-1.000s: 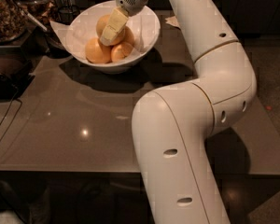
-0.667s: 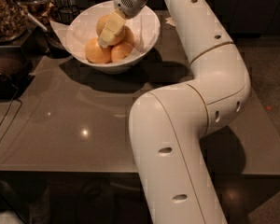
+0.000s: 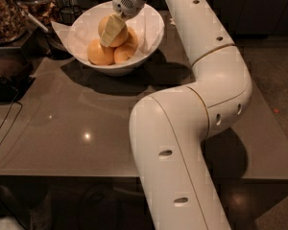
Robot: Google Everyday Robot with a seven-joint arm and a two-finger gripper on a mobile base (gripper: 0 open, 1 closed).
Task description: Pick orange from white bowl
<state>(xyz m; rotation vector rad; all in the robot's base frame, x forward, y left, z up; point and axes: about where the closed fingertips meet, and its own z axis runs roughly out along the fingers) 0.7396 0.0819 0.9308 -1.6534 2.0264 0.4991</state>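
Inside the white bowl (image 3: 152,27), the one pale orange (image 3: 122,34) sits on top of the pile, and we see the single pincer (image 3: 110,35) closing around it, one finger laid across its front. Beneath it we count three deeper-orange fruits: one on the left (image 3: 99,53), one in the middle (image 3: 123,54), and one partly hidden on the right (image 3: 133,39). The bowl stands on the grey table (image 3: 86,109), and the one white arm (image 3: 206,80) reaches over it.

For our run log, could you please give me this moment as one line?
stage: grasp | gripper: inside white bowl, at orange | orange: atop other fruits in bowl
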